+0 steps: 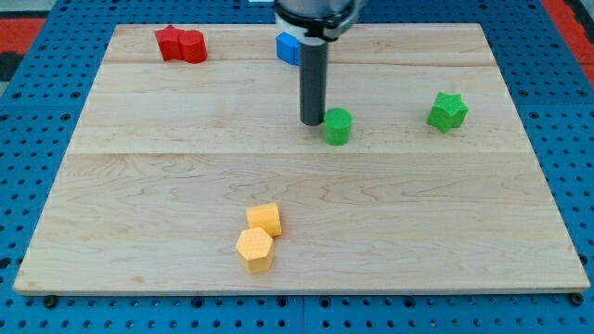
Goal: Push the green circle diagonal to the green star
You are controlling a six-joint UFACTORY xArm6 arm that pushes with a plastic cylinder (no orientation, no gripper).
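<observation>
In the camera view, my tip (pixel 312 123) stands on the wooden board (pixel 167 186) just at the view's left edge of the green circle (pixel 338 126), touching or all but touching it, and the rod carries no pincer, so there is no grasp to report. The green star (pixel 447 111) lies well apart toward the view's right, slightly higher. A blue block (pixel 288 47) sits behind the rod at the top, two red blocks (pixel 181 44) at top left, and two yellow blocks (pixel 259 237) touch near the bottom.
</observation>
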